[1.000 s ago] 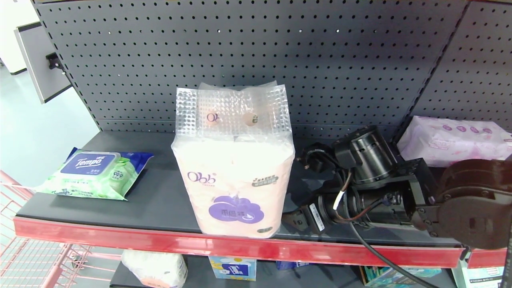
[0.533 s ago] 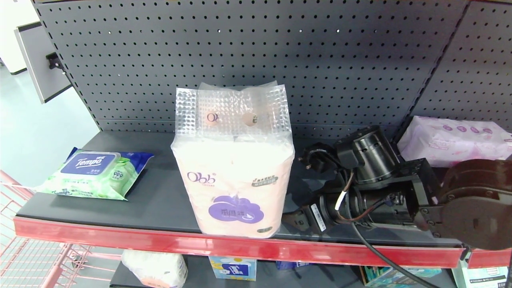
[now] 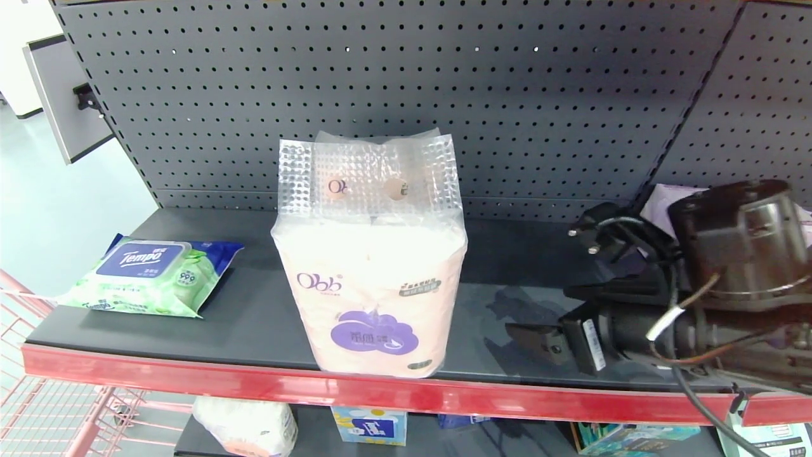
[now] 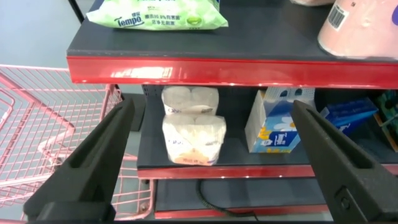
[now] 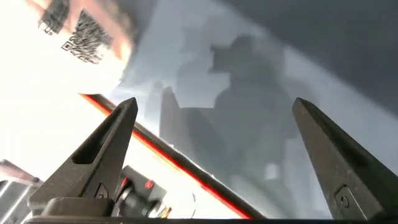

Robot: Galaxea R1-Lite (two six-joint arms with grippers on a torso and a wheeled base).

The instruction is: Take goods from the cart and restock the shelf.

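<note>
grey metal shelf [image 3: 254,311] carries the toilet paper pack [image 3: 371,285]. it stands upright near the front edge, just behind the red strip [image 3: 380,388], and its clear bubbly top flap points up in front of the pegboard [image 3: 380,76]. my right claw [image 3: 549,282] is over the same shelf, to the right of the pack and apart from it, low over the surface. its two fingers are spread wide and nothing is between them. from my right wrist i see the barcode side of the pack off to one side of the fingers, and beyond them the grey surface and the red strip. a wet wipes pack [image 3: 149,276] lies flat at the left end of the shelf, well apart from the toilet paper pack. my left claw [image 4: 212,104] is lower, in front of the shelving, and it is also released, with fingers wide and holding nothing. between its fingers i look at the lower shelf [image 4: 236,168], where a white paper pack [image 4: 189,127] stands with a blue tissue box [image 4: 273,121] near it. the pink wire cart [image 4: 50,124] is at the left of the shelving, near my left claw.
</note>
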